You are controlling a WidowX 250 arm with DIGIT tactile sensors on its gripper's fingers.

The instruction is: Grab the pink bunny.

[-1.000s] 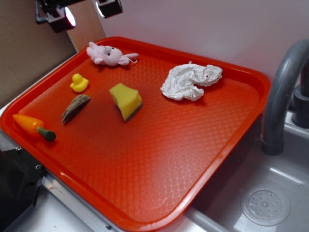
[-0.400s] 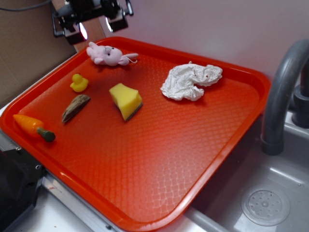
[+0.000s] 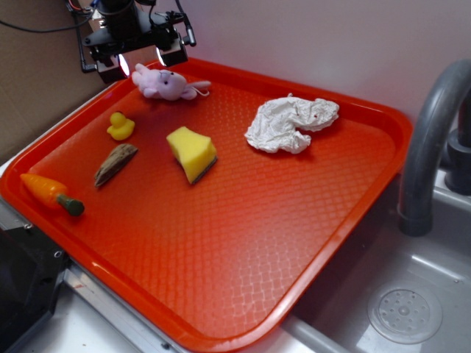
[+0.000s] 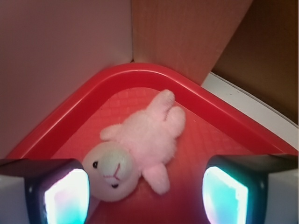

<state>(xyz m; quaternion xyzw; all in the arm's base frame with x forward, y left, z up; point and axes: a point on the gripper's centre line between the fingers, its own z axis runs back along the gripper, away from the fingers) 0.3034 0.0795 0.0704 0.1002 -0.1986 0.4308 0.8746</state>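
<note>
A yellow rubber duck [image 3: 121, 126] sits near the left edge of the red tray [image 3: 243, 265] on the bench. Just beside it lies a brown wood piece [image 3: 115, 163], and an orange carrot [image 3: 50, 193] by the left corner. A yellow sponge [image 3: 192, 153] rests mid-tray, a crumpled white paper wad [image 3: 289, 123] toward the far edge. A grey faucet [image 3: 430, 140] stands at the right over the sink [image 3: 405, 312].

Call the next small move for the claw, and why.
Probably a straight descent: the open claw hovers over the small pale pink plush bunny, which lies between its fingers in the wrist view, untouched, in the corner of the red plastic tray.
</note>
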